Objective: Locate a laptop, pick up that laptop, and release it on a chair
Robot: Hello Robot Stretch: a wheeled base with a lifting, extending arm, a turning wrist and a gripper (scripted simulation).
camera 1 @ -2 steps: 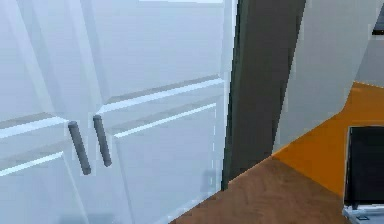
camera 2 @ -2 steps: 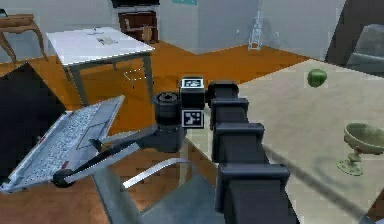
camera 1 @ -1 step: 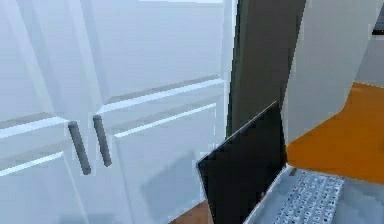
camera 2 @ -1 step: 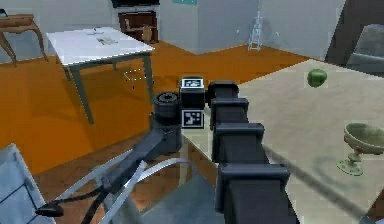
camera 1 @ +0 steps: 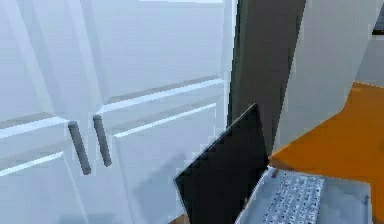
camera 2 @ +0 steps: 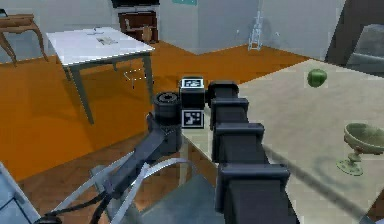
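An open laptop with a dark screen and grey keyboard sits at the forward view's lower right, in front of white cupboard doors. In the arm side view the dark arm rises from the bottom edge, with two white marker squares at its end. The gripper reaches down to the left from its dark body. A flat grey-blue surface lies at the bottom edge by the fingers; I cannot tell whether the gripper holds anything. A small wooden side table stands far off at the upper left.
White cupboard doors with grey handles stand close ahead. A beige tabletop beside the arm carries a green apple and a goblet-shaped bowl. A white table stands on the orange floor, with a dark cabinet behind it.
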